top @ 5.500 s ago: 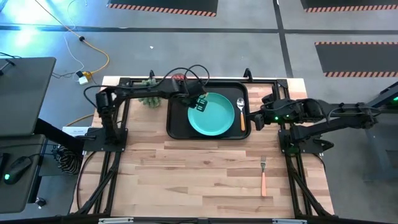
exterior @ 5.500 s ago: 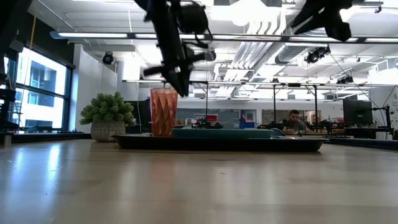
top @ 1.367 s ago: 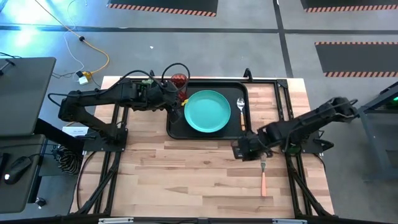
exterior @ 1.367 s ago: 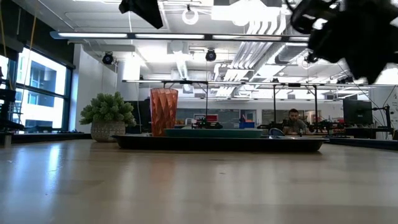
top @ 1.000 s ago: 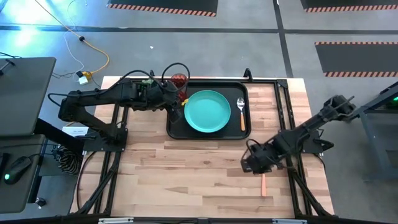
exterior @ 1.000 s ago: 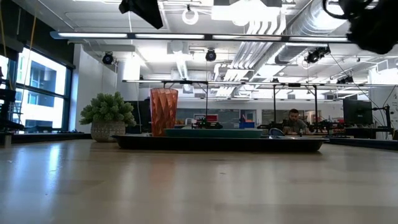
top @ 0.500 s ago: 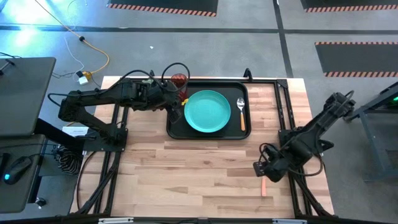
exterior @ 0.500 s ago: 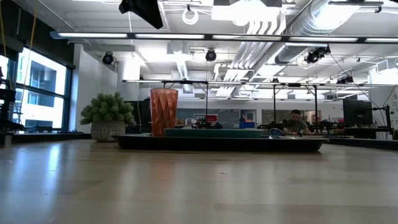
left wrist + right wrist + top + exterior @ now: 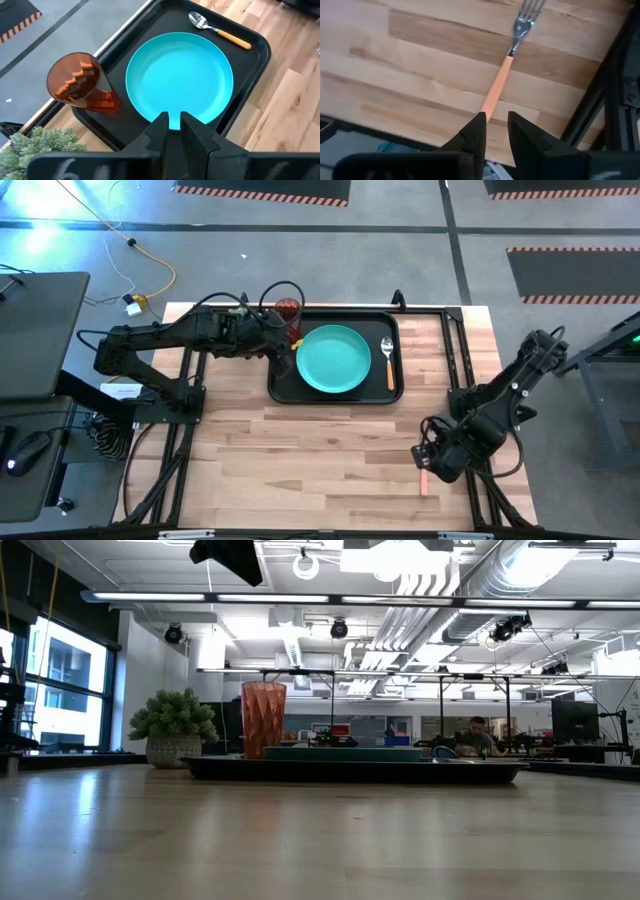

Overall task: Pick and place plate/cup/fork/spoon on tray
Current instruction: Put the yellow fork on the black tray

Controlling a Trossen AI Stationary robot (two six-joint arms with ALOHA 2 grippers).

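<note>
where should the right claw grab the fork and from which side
Grip the fork on its orange handle, coming straight down from above. It lies flat on the bare table, so only the slim handle's two long edges offer a pinch; the tines are thinner and flatter. The right claw hovers over the fork's neck.

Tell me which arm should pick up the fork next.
The right. Its hand hangs over the orange-handled metal fork lying on the wooden table; the left hand waits beside the black rectangular tray.
</note>
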